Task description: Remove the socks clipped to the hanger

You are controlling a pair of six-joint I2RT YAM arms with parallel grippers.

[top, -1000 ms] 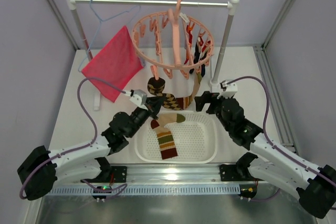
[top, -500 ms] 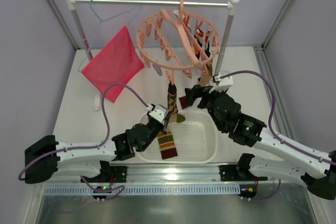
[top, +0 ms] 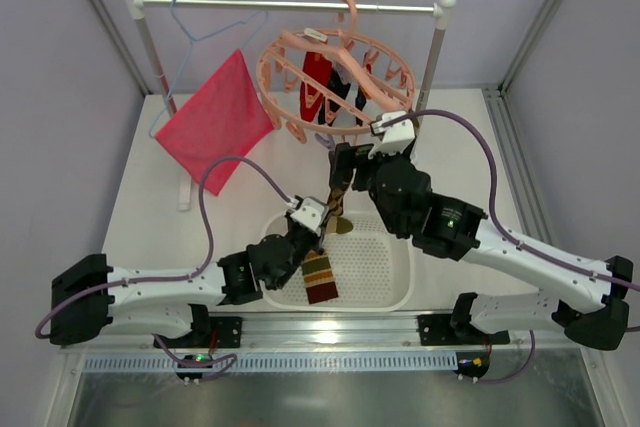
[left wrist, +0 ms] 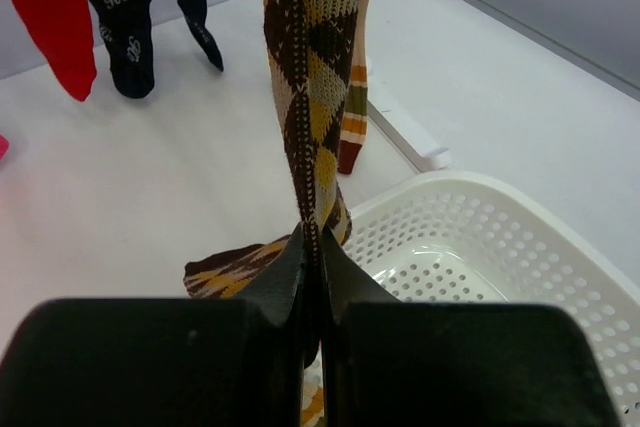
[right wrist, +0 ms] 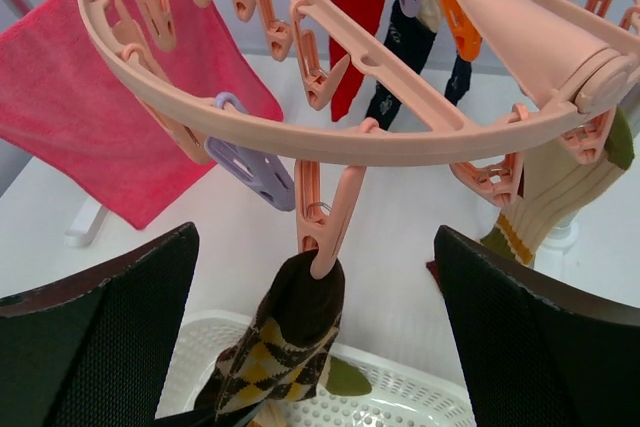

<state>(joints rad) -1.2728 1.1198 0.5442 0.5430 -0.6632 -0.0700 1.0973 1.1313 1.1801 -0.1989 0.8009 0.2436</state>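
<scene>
Left end effector (left wrist: 312,247) clamped on argyle sock (left wrist: 310,77), sock taut, its top pinned by clip (right wrist: 322,217) on hanger (right wrist: 420,142) near rim. Right end effector (right wrist: 318,332) spread wide, flanking clip.

Pale lilac walls (top: 50,97) enclose a white table (top: 130,207) edged by aluminium rail (top: 330,332).

The top camera looks down from high at the near edge over the whole table (top: 130,197). The left wrist camera faces far, close on the argyle sock (left wrist: 305,87). The right wrist's seemingly tilts slightly down at the hanger (right wrist: 400,142), sharing that sock.
</scene>
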